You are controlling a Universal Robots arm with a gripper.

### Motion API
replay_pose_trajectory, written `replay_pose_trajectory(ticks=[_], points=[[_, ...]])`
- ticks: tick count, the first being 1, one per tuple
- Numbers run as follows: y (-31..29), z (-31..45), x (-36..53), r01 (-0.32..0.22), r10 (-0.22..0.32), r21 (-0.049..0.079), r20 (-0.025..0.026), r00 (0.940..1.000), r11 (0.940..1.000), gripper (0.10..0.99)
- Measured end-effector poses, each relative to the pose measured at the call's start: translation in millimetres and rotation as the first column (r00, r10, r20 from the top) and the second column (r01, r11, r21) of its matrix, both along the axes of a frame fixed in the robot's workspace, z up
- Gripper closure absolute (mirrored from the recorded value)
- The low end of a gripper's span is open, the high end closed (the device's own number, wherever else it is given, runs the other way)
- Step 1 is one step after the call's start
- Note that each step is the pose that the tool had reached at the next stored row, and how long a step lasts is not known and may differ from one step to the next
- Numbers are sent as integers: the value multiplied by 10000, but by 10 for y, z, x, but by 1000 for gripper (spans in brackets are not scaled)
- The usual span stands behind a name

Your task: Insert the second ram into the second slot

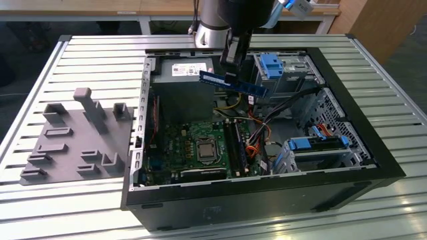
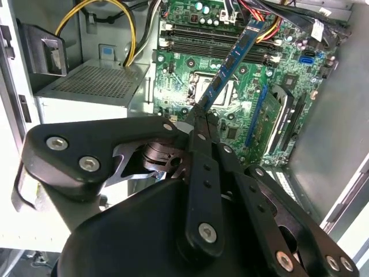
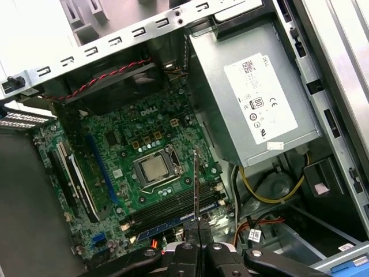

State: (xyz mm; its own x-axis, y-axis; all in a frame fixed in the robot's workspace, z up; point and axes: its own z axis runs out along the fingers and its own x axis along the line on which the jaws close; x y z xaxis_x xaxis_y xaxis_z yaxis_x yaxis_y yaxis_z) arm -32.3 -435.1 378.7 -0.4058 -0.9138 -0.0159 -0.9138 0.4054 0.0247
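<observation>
Exterior view: your gripper (image 1: 231, 70) is clenched on the ram stick (image 1: 235, 84), which sticks out at its fingertips, held over the open computer case (image 1: 267, 192), well apart from the motherboard (image 1: 179, 145) below.

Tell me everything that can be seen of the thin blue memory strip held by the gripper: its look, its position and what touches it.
The second ram, a thin, flat, long blue circuit-board strip with dark chips on its face, is clamped along its upper edge by the black gripper. It hangs, slightly tilted, above the open black computer case, clear of the green motherboard and its slots; nothing else touches it.
</observation>
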Motion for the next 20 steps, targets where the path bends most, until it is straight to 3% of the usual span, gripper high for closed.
replay_pose_trajectory(ticks=[20], points=[[0, -3, 0, 774, -774, 0, 0, 9970, 9970, 973]])
